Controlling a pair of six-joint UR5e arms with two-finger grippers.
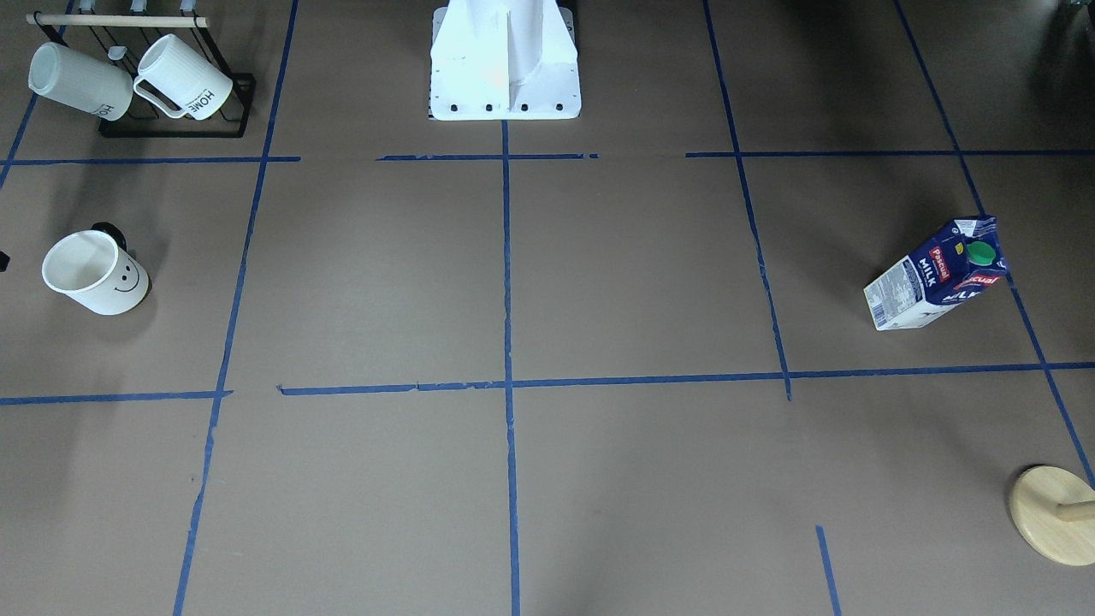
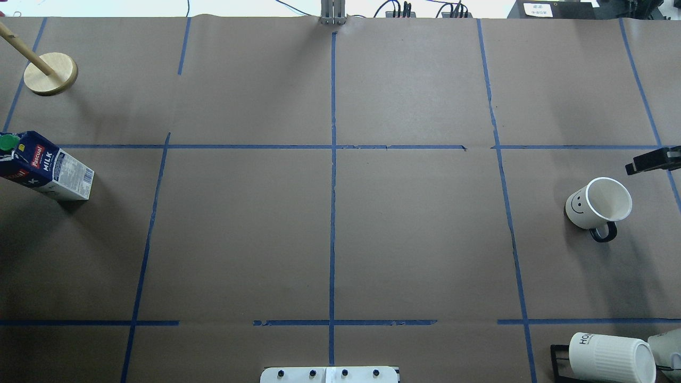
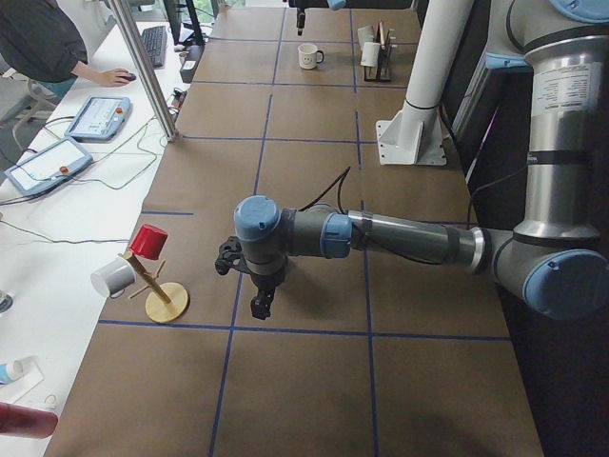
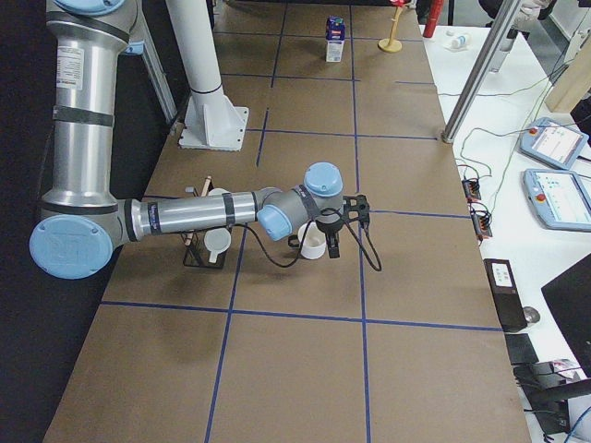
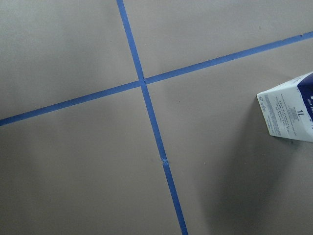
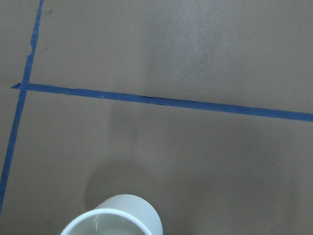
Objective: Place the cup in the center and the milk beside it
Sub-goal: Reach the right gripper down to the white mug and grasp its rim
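Note:
The cup [image 1: 94, 274] is a white mug with a smiley face and a black handle. It stands upright at the robot's right, also in the overhead view [image 2: 598, 205] and at the bottom of the right wrist view [image 6: 112, 221]. My right gripper [image 2: 653, 159] hovers just beyond it; only a black part shows, but it is open. The milk [image 1: 937, 274] stands upright at the robot's left [image 2: 47, 167]. My left gripper [image 3: 258, 303] hovers near it, open. The center [image 2: 332, 147] tape crossing is bare.
A black rack [image 1: 175, 128] holding two ribbed "HOME" mugs [image 2: 609, 357] sits near the robot on its right. A wooden mug tree [image 2: 50, 74] stands at the far left corner. The white robot base [image 1: 505, 77] is at the near edge. An operator [image 3: 48, 38] sits beyond the table.

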